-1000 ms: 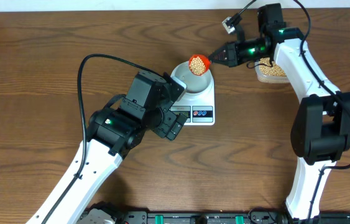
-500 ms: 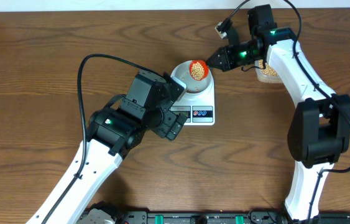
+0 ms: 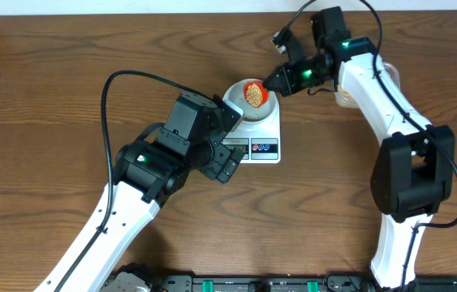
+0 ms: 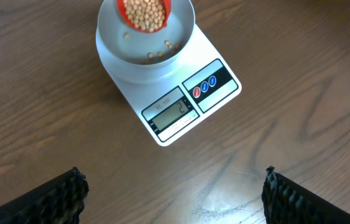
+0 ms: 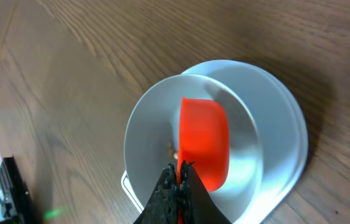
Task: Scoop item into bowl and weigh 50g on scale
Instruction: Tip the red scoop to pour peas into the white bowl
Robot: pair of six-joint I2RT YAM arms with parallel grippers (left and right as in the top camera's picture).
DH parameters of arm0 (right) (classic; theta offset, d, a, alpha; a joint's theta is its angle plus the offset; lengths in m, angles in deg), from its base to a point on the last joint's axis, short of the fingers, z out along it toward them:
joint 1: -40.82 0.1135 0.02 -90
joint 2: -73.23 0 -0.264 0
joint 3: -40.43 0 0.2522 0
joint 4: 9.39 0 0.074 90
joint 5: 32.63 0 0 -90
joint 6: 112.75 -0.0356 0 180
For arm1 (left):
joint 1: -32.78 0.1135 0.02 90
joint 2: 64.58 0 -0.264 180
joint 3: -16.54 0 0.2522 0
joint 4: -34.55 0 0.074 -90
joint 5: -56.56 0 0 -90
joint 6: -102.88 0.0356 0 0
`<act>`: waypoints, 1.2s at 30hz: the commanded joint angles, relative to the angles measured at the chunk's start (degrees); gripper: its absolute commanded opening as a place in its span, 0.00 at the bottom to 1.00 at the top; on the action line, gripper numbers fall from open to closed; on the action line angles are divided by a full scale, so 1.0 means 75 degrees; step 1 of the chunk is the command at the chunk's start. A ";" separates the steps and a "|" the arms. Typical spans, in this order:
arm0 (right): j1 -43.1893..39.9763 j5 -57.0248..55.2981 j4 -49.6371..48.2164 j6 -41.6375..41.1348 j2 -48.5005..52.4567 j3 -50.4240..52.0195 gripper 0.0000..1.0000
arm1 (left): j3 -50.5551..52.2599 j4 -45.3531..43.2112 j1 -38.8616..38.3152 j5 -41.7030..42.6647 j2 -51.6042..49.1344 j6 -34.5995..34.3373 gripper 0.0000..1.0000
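Over the scale [image 4: 172, 111], a red scoop [image 5: 206, 149] of beans [image 4: 143, 11] is held above the bowl [image 4: 119, 50].
The scoop's handle is pinched between the closed jaws of the right gripper [image 5: 179, 168]. A few beans lie in the bowl, which sits on the scale. The left gripper [image 4: 173, 174] is spread wide, nothing held. A clear tub [image 3: 344, 99], seemingly bean-filled, is largely hidden behind the right arm.

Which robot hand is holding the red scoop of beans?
The right gripper, shut on the red plastic scoop over the pale round bowl. The left gripper stands wide open, holding nothing.
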 commanded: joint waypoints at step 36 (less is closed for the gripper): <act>0.0941 -0.2530 0.0245 0.0452 -0.0915 0.0029 0.01 | -0.0052 -0.0003 0.0012 0.0093 -0.0044 0.0128 0.92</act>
